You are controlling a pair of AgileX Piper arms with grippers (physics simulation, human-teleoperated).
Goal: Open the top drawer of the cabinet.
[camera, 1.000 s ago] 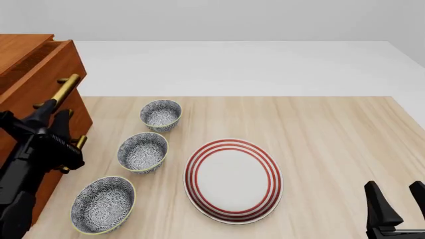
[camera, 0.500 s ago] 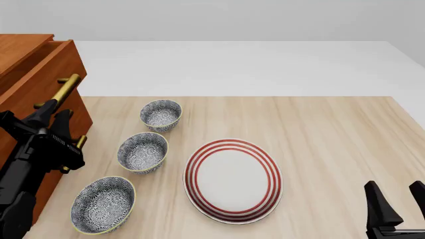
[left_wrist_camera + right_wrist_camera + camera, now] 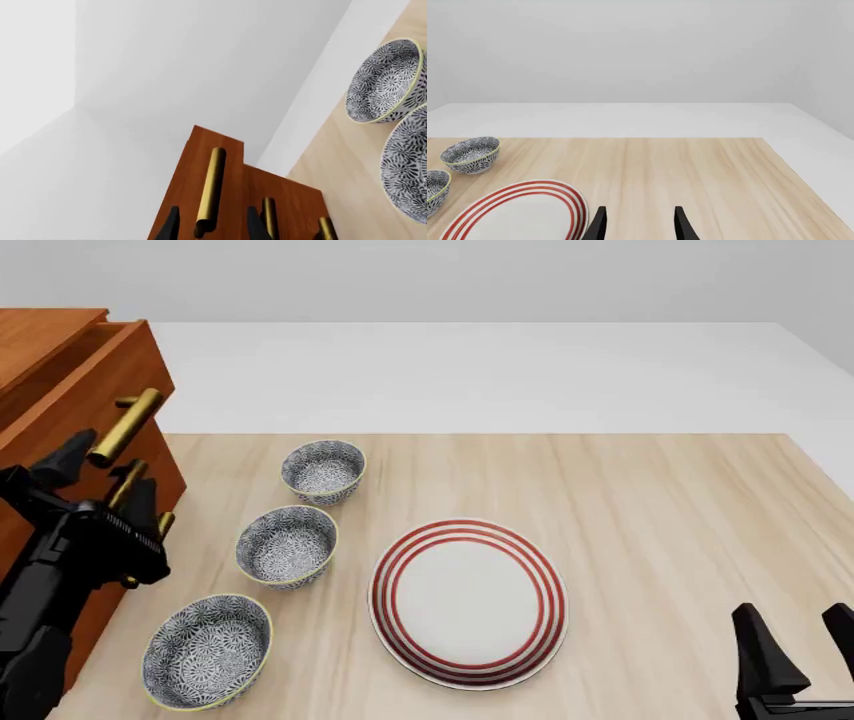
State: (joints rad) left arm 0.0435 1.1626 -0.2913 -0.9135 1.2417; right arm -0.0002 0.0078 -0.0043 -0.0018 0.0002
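Because the top drawer (image 3: 94, 375) of the cabinet (image 3: 54, 470) at the table's left edge moves only by its brass handle (image 3: 211, 189), the left gripper (image 3: 209, 227) straddles that bar's near end with fingers apart, while the right gripper (image 3: 636, 224) idles open over bare table.

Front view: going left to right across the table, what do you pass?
Cabinet with the left gripper at its top handle → column of three patterned bowls → red-ringed plate → right gripper.
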